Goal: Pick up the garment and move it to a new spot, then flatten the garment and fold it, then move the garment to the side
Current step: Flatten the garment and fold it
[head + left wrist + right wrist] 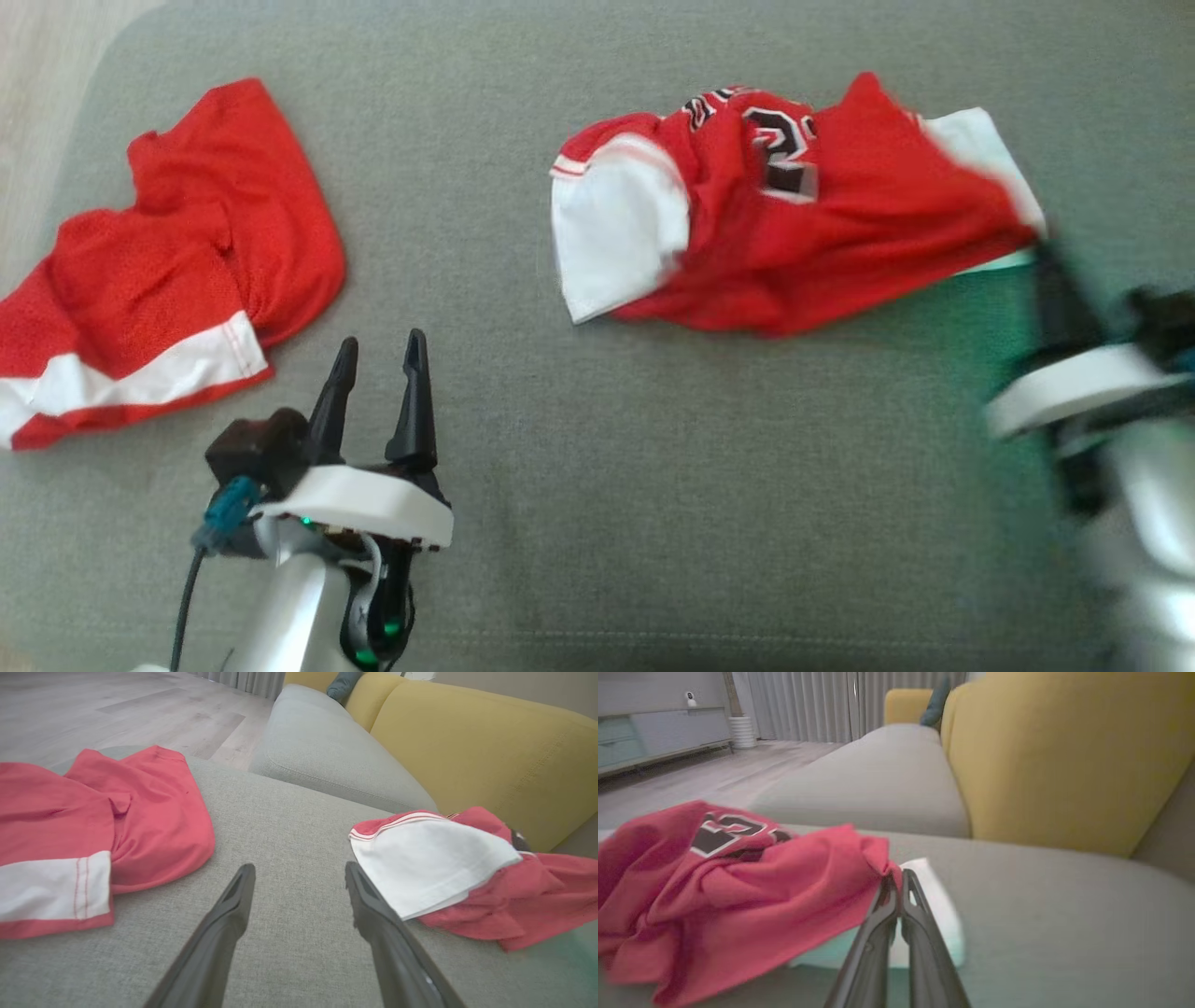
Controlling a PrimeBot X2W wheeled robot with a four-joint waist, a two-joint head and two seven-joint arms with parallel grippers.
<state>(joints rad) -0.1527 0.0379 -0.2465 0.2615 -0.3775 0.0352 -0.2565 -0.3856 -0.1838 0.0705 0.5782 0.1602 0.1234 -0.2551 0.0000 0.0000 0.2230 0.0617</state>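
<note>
The garment (803, 215) is a crumpled red jersey with a black-and-white number and white panels, lying at the upper right of the grey cushion (597, 467). My right gripper (899, 876) is shut on the jersey's right-hand edge, red cloth pinched at its tips; in the head view my right gripper (1053, 271) is blurred by the right border. The garment (738, 891) bunches to the left of those fingers. My left gripper (381, 341) stands open over bare cushion at the lower left. In the left wrist view my left gripper (299, 868) holds nothing, and the garment (444, 868) lies just right of it.
A second red garment (168, 271) with a white band lies at the cushion's left edge, also seen as the second garment (117, 812). Beyond stand another grey seat cushion (322, 751), a yellow backrest (490, 751) and wooden floor (117, 709).
</note>
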